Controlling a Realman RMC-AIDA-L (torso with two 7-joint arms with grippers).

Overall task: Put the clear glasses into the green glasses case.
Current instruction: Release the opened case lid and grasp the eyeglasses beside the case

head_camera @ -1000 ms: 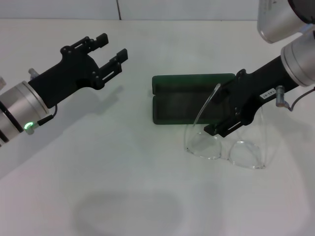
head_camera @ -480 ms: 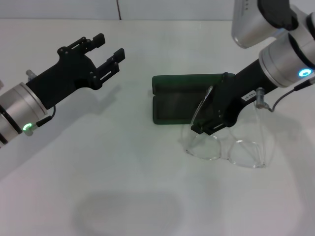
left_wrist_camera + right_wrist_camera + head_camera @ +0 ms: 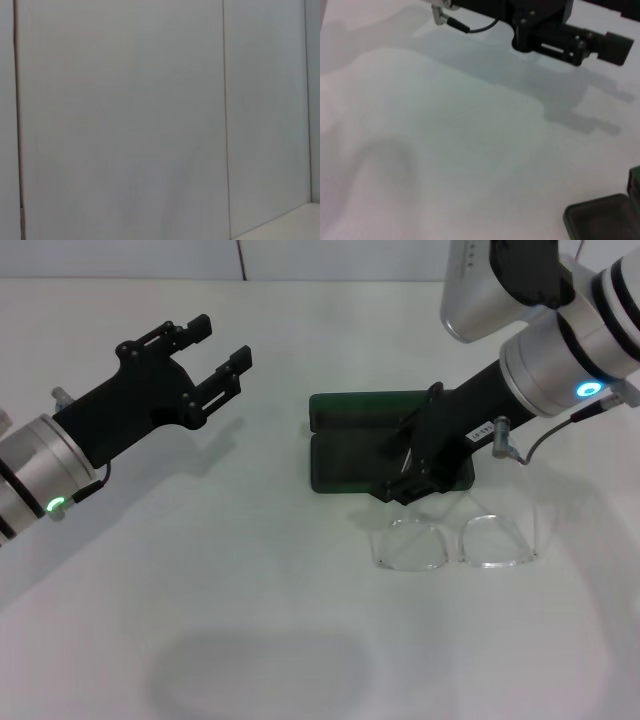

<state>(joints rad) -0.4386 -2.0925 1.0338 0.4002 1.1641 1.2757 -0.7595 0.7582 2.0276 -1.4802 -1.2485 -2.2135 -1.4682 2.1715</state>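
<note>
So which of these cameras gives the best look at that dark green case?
The head view: the green glasses case lies open and almost whole on the table, with the right pincer over its near right edge. The right wrist view catches only a corner of it. The left wrist view shows none of it.

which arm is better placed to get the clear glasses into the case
The right. Its hand is low over the open green glasses case, right beside the clear glasses lying on the table. The left hand hangs open, well off to the left.
</note>
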